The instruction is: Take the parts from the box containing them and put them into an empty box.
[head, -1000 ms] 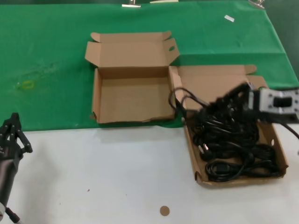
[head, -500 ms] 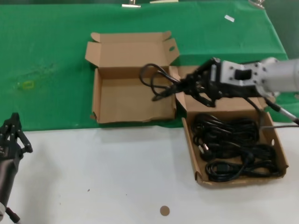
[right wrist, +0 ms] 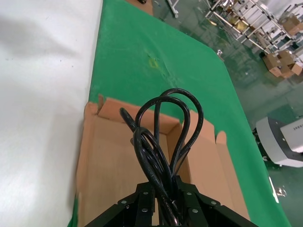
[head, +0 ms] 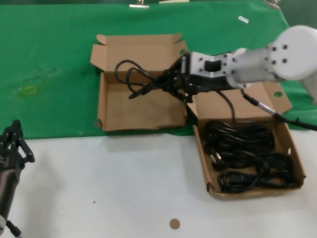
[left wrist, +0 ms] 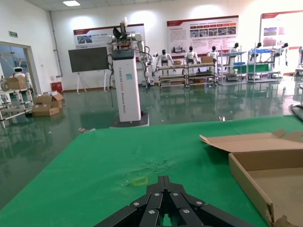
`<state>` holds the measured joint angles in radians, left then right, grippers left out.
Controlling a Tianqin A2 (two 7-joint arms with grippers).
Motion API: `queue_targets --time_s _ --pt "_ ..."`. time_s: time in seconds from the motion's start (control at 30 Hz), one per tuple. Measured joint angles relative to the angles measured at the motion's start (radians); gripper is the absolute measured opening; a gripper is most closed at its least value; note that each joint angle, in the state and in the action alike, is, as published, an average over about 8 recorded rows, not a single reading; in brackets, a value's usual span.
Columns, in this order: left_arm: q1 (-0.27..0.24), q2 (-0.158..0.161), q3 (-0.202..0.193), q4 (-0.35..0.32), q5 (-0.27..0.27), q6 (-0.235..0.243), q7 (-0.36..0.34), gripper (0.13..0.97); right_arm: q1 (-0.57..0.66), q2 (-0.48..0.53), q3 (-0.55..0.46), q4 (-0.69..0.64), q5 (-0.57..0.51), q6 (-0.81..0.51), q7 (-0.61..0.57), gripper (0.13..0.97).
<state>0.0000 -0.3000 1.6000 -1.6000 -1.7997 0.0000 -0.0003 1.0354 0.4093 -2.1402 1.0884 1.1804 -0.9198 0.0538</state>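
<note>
Head view: nearest, the left gripper (head: 20,144) sits low by the white table (head: 124,188) edge, and it is closed. Past it on the right, the full box (head: 292,148) has a pile of cords (head: 245,158) in it. Farther back, the right gripper (head: 173,84) is squeezed tight on one cord (head: 131,74), up over the empty box (head: 138,106) on the green cloth (head: 49,59).

Head view looks down on the bench (head: 124,188); both wrist views look along their grippers, sharing the empty box (head: 141,106) (right wrist: 109,161) (left wrist: 265,163).
</note>
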Motion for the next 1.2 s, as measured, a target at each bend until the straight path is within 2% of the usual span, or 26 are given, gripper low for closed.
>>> queue_targets --time_s 0.33,0.8,1.1,1.2 --pt "0.0 0.0 0.0 0.0 0.0 0.0 0.0 0.144 0.082 -0.116 -0.032 -0.207 -0.009 0.044 -0.082 0.216" --pt "0.0 0.0 0.0 0.0 0.0 0.0 0.0 0.144 0.146 -0.2 -0.037 -0.407 0.007 0.12 -0.205 0.22" --pt "0.0 0.0 0.0 0.0 0.0 0.0 0.0 0.144 0.161 -0.224 -0.032 -0.459 0.027 0.137 -0.259 0.292" --pt "0.0 0.0 0.0 0.0 0.0 0.0 0.0 0.144 0.161 -0.225 -0.032 -0.462 0.028 0.138 -0.261 0.344"
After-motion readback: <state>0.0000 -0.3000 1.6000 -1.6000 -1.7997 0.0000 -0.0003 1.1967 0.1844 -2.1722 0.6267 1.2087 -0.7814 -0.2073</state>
